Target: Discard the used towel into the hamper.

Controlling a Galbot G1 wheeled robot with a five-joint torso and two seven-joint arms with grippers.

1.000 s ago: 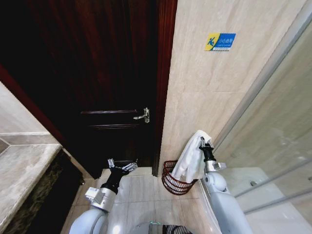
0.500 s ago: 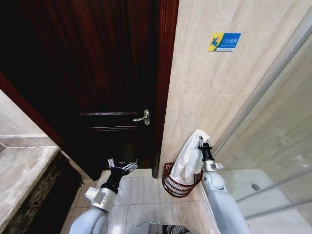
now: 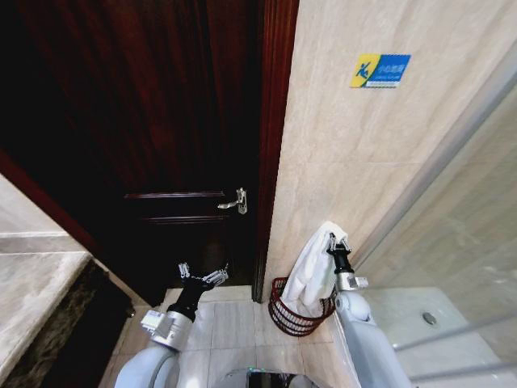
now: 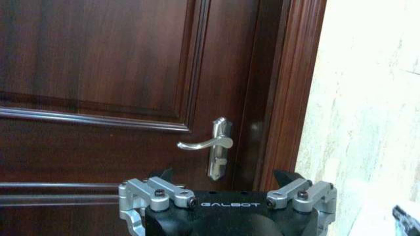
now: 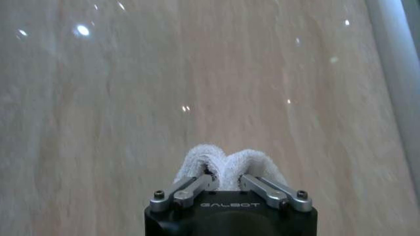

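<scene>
Towel (image 3: pixel 313 271) held up in our right tool (image 3: pixel 332 241), hanging over the hamper (image 3: pixel 296 311).

We face a dark wooden door (image 3: pixel 153 137) with a silver handle (image 3: pixel 233 201), and beside it a beige tiled wall (image 3: pixel 355 162) bearing a small blue sign (image 3: pixel 380 70). The red-brown hamper stands on the tiled floor (image 3: pixel 230 327) against that wall, just right of the door frame. Our white towel drapes from the right tool, whose fingers are pinched tight on its top fold, and its lower end reaches the hamper's rim. Our left tool (image 3: pixel 202 276) hangs low before the door, fingers spread wide and holding nothing.
</scene>
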